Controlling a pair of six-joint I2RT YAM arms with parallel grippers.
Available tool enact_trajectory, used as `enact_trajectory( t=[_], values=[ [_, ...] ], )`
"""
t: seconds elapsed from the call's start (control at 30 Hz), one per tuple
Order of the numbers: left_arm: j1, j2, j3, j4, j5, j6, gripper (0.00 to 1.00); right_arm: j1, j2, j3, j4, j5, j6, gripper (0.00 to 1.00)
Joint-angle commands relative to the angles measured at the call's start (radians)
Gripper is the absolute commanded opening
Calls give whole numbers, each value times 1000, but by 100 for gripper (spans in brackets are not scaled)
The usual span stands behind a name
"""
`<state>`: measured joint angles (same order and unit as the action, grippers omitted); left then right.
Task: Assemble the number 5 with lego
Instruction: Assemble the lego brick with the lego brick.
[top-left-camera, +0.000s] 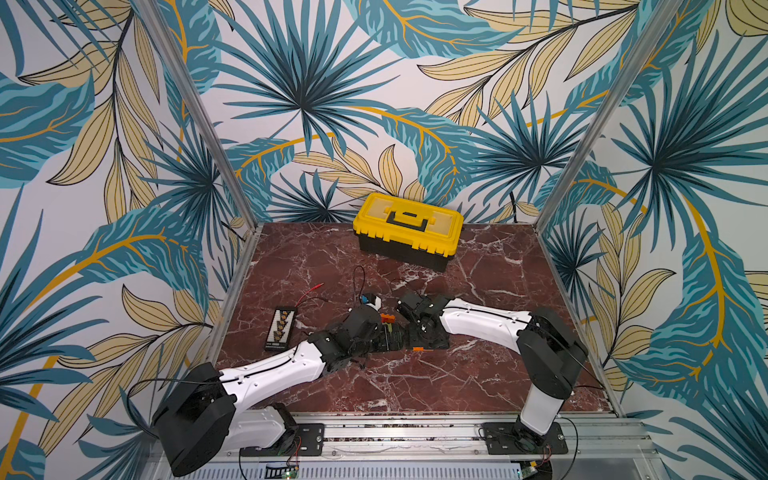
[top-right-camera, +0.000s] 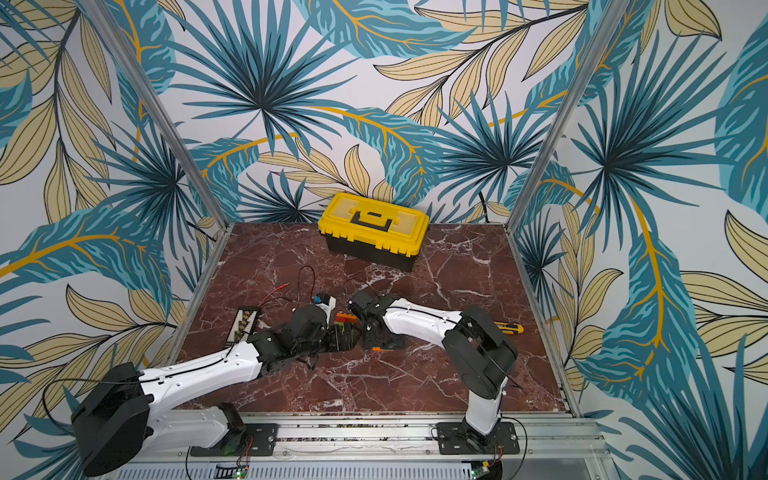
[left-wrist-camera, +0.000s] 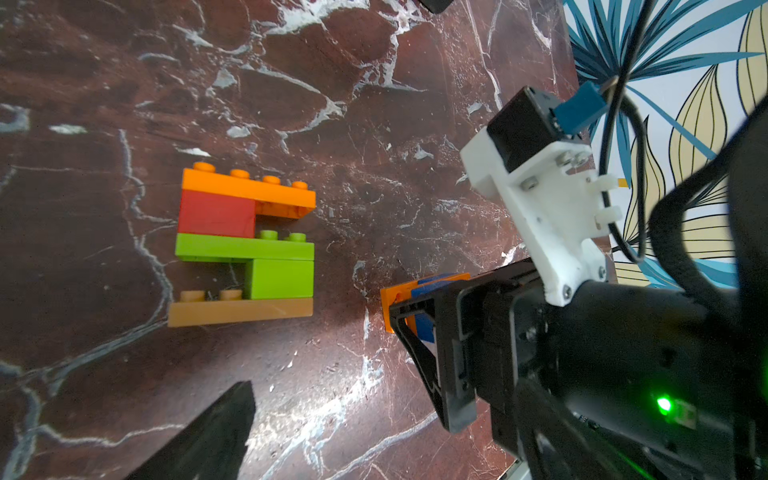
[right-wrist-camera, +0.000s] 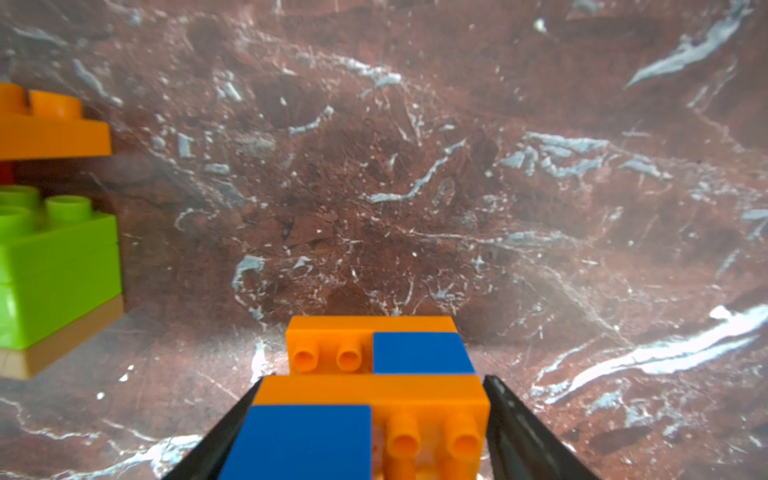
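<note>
Right up against the lens, bottom centre of the right wrist view: orange-and-blue stack (right-wrist-camera: 370, 399), orange bars and blue blocks staggered. Flanked by the fingers (right-wrist-camera: 519, 424) of the right gripper (right-wrist-camera: 373, 377), one on each side, close in. Gripping or merely standing alongside, cannot tell. Over at the left edge of that frame, and mid-left in the left wrist view: figure (left-wrist-camera: 245, 245) on the marble table (left-wrist-camera: 374, 124), with orange bar on top, red block at upper left, lime bar, lime block at lower right, tan bar at the base. Reads as a five already. Left gripper (top-left-camera: 392, 337), centre of a top view, spread wide and holding nothing. Looks like the closing step: parking the stack just beside the figure, not touching it. Next up, by the look of it: easing those fingers straight back off the stack, no sideways nudge toward the figure. Toolbox (top-left-camera: 407, 230) well back, upper centre, out of the way.
</note>
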<state>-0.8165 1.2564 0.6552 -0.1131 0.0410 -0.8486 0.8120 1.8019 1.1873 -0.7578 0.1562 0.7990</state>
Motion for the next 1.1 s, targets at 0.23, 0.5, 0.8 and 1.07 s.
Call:
enact_trajectory(
  t=[0.23, 0.5, 0.8, 1.07],
  values=[
    [4, -18, 6, -3, -12, 3, 100, -2, -36, 10, -35, 23, -4, 79],
    [4, -15, 7, 0, -11, 2, 100, 0, -52, 4, -25, 26, -1, 76],
    [4, -15, 8, -3, -7, 3, 100, -2, -30, -4, -21, 16, 4, 69],
    [4, -14, 7, -3, -6, 3, 100, -1, -9, -45, 12, -9, 8, 62]
  ],
)
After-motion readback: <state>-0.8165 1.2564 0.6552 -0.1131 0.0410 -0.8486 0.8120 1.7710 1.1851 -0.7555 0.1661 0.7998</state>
